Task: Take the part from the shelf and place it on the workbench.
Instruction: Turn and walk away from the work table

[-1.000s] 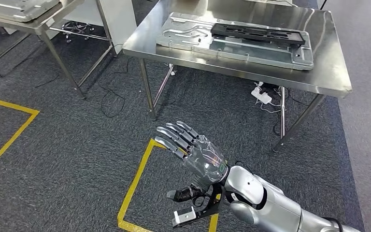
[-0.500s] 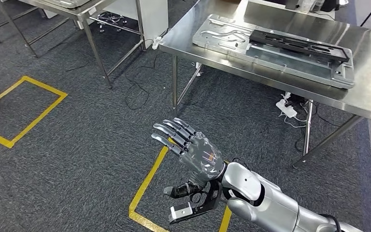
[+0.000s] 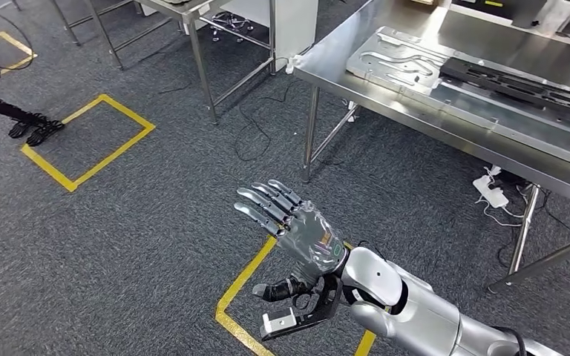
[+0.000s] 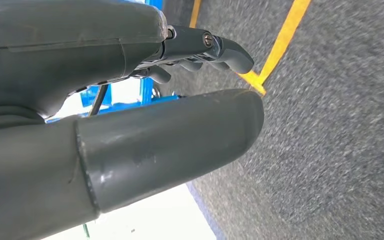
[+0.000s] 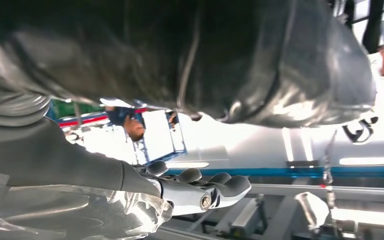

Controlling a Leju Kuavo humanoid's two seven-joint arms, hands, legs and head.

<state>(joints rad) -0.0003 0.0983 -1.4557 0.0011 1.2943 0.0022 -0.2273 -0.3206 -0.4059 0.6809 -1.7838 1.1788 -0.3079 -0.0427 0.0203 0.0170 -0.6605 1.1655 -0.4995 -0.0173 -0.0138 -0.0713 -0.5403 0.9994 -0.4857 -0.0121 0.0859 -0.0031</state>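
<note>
My right hand (image 3: pixel 297 233) is raised over the grey carpet with its fingers spread and nothing in it; the right wrist view shows its fingers (image 5: pixel 200 192) stretched out. The left hand (image 4: pixel 145 145) hangs above the carpet, thumb and fingers apart, holding nothing. A steel workbench (image 3: pixel 386 100) stands at the upper right. On it lies a grey metal plate (image 3: pixel 401 59) with a long black part (image 3: pixel 519 85) resting on top. Both hands are well away from the bench.
A second steel table (image 3: pixel 185 7) stands at the top middle. Yellow tape squares mark the floor, one at the left (image 3: pixel 126 111) and one under my right hand (image 3: pixel 241 282). A power strip and cables (image 3: pixel 490 193) lie under the workbench. Another robot's feet (image 3: pixel 33 130) are at far left.
The camera has turned to the left, so the workbench has slid toward the right edge and another robot's feet have come into sight. My right hand keeps its open pose.
</note>
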